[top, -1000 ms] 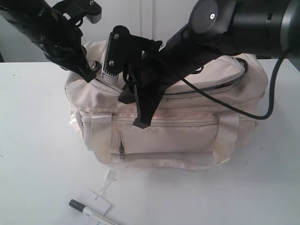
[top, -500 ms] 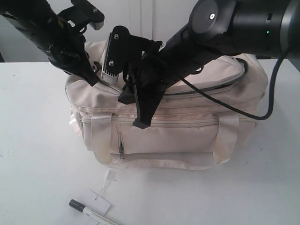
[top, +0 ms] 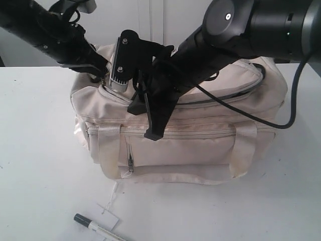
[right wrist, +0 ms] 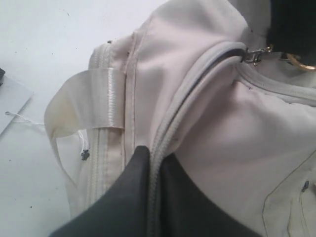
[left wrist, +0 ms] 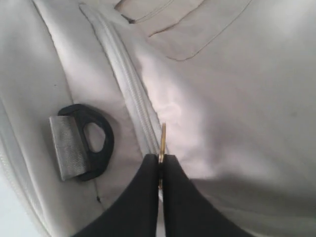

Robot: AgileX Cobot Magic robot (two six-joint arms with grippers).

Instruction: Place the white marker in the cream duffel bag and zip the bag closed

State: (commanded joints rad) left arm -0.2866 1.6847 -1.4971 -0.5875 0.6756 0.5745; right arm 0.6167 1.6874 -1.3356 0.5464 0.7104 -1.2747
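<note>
- Well, on the outside camera, the cream duffel bag [top: 200, 145] sits soft and lumpy on the white table [top: 40, 150].
- The white marker [top: 98, 228] is thin with a dark cap. It lies on the table in front of the bag, right beside a paper tag [top: 106, 215], not inside the bag.
- My left gripper [top: 102, 76] is at the bag's top end, and my right gripper [top: 150, 131] reaches over its top front edge.
- On my left wrist camera, my left gripper [left wrist: 161, 165] is squeezed tight on the gold zip pull [left wrist: 163, 138], near a black ring [left wrist: 94, 143].
- On my right wrist camera, my right gripper [right wrist: 154, 163] is pinched tight on the bag's zip edge, beside a shiny strap [right wrist: 94, 94].
</note>
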